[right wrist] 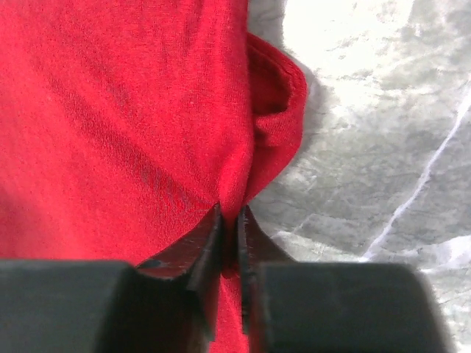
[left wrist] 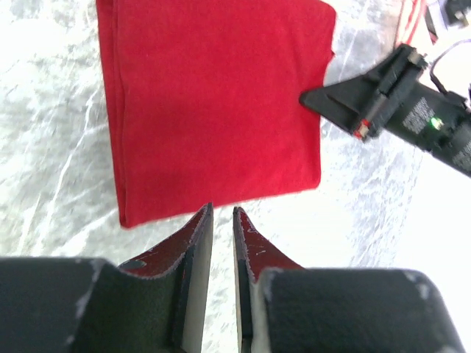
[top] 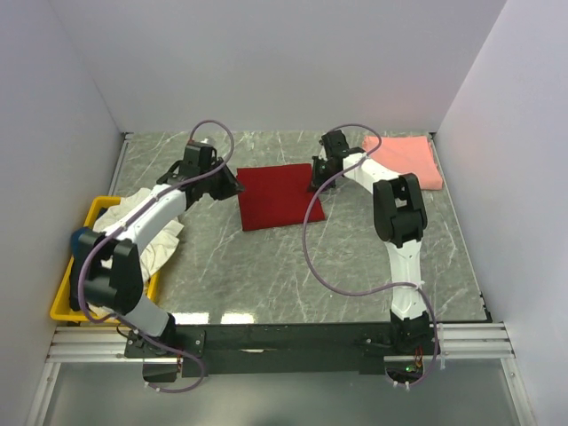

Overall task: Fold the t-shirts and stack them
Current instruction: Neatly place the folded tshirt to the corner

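Folding red shirt (top: 280,195): right gripper (right wrist: 229,209) pinches its edge; left gripper (left wrist: 222,209) nearly closed, holding nothing; next probably needs an even lift.

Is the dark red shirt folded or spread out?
Folded. The dark red shirt lies as a compact rectangle with no sleeves showing, and stacked layers show along one edge.

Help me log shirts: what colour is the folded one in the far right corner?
Salmon-pink; the folded t-shirt shows best in the top external view.
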Available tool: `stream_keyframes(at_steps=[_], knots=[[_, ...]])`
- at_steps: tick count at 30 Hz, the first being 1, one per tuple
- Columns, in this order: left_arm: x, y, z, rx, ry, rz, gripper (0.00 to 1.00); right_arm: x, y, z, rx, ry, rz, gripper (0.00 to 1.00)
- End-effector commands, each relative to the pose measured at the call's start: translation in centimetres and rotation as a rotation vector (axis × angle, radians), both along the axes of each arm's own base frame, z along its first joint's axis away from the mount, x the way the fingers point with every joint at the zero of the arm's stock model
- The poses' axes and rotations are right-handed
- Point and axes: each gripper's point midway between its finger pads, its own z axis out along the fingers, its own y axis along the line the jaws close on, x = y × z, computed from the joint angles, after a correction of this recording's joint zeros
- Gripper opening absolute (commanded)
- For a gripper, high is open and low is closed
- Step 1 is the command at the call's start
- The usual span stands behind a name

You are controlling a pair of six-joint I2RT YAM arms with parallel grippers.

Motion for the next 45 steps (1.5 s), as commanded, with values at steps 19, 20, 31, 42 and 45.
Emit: stream_keyframes(at_steps=[19,20,31,42,45], knots=[[-8.2,2.9,4.1,0.115,-0.145,-0.127,0.22,4.2,-8.3,7.7,-0.464,-0.211,-0.104,0.0],[-8.4,3.1,3.6,0.123,-0.137,-0.128,0.22,4.5,-9.2,8.0,-0.489,-0.215,-0.103,0.0],[-9.9,3.9,0.5,0.188,-0.092,-0.177,0.21,6.8,-16.6,13.3,-0.665,-0.265,-0.14,0.0],[-10.2,3.8,-0.3,0.186,-0.102,-0.198,0.19,7.8,-21.4,18.3,-0.855,-0.344,-0.173,0.0],[-10.4,3.7,-0.8,0.185,-0.087,-0.204,0.19,8.0,-21.9,19.6,-0.873,-0.372,-0.187,0.0]])
